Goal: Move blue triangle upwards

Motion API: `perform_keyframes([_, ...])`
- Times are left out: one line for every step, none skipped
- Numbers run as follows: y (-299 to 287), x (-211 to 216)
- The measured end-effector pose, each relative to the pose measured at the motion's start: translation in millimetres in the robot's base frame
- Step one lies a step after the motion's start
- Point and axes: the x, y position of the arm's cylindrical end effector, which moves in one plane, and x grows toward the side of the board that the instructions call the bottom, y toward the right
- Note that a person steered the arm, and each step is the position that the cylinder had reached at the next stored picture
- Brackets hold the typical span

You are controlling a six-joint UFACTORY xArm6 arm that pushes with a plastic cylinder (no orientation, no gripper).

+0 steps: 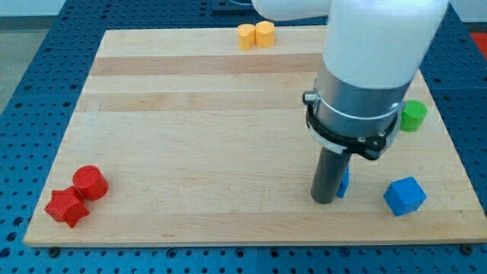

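The blue triangle [345, 183] lies near the view's bottom right of the wooden board [198, 137]. Only a thin slice of it shows, as the rod hides most of it. My tip [324, 201] is down at the board, right against the triangle's left side. The arm's wide white and grey body [365, 68] hangs over the view's right half and hides the board behind it.
A blue cube [404, 195] sits to the right of the triangle. A green block [413, 116] sits at the right edge. Two yellow blocks [255, 35] touch at the top edge. A red cylinder [90, 183] and a red star [65, 207] sit at bottom left.
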Motion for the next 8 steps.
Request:
perform_keyframes([0, 3])
perform_keyframes([0, 32])
perform_keyframes([3, 41])
perform_keyframes([7, 22])
perform_keyframes([7, -1])
perform_keyframes([15, -22])
perform_keyframes([15, -37])
perform_keyframes([15, -11])
